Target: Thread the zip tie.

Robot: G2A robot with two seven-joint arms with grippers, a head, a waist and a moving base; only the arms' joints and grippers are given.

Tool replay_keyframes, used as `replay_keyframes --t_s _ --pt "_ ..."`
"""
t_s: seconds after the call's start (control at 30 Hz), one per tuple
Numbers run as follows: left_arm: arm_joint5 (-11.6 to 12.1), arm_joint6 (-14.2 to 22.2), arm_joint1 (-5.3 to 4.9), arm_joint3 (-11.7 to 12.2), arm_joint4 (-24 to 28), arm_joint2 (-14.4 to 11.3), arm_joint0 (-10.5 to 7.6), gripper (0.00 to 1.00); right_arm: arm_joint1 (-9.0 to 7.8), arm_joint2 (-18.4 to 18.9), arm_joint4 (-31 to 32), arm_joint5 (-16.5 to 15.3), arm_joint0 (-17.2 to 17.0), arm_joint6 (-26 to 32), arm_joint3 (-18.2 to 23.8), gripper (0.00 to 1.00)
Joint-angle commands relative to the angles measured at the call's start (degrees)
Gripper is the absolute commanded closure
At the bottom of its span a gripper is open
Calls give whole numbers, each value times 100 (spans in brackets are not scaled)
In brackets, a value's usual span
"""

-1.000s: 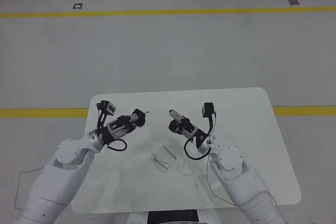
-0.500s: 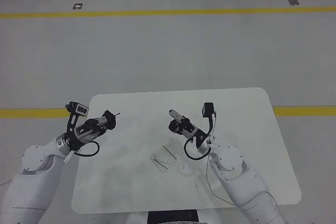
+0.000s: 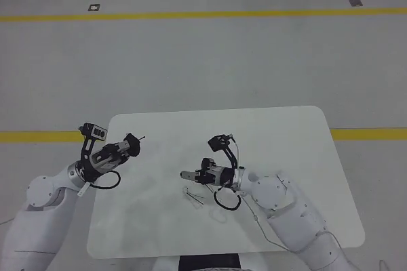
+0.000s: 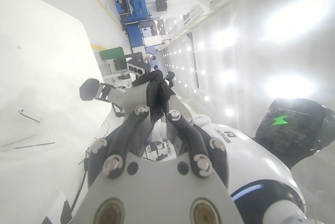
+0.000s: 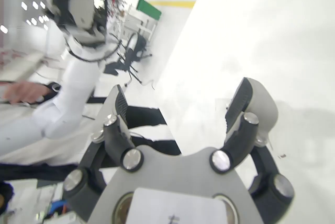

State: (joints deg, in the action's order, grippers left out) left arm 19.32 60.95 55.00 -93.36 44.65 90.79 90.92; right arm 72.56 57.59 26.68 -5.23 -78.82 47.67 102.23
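**Top view.** The zip ties [image 3: 194, 196] are a small cluster of thin, dark, straight strips. They lie flat on the white table [image 3: 292, 135], around the middle of its width and toward the robot's side. The tabletop is smooth and matte, with rounded corners. The right gripper [image 3: 187, 175] is over the table near the zip ties, on their far side, with a gap between them. The left gripper [image 3: 134, 141] sits over the table's left edge, well apart from the zip ties. A thin dark sliver pokes out past its tip, and I cannot tell what it is.

**Left wrist view.** The left gripper [image 4: 157, 77] is clenched, with its 2 black fingers pressed together at the tips. Its dark links are pinned with round metal rivets to a grey plate. Whether anything is pinched between the tips cannot be told. On the table [image 4: 39, 39] the zip ties [image 4: 29, 117] look hair-thin. 1 has a small blocky head at its end, and the others lie just beside it, long and straight.

**Right wrist view.** The right gripper [image 5: 182, 86] is spread wide with nothing between its fingers. Each finger has a ribbed black pad [image 5: 121, 102] set in a smooth, pale grey, curved shell, on black links with shiny round bolts. Beyond it is the bright white table [image 5: 261, 13] and its rounded corner.
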Motion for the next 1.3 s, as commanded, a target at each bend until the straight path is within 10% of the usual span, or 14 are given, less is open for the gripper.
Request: replay_keyframes --t_s 0.0,0.4,0.8,1.27 --pt "0 0 0 0 0 0 0 100 0 0 -8 -10 4 -10 -4 0" --pt "0 0 0 0 0 0 0 100 3 -64 45 -59 0 -69 26 0" --pt "0 0 0 0 0 0 0 100 117 -1382 2386 953 445 357 -20 0" --pt "0 0 0 0 0 0 0 100 143 -1662 3029 831 752 885 -39 0"
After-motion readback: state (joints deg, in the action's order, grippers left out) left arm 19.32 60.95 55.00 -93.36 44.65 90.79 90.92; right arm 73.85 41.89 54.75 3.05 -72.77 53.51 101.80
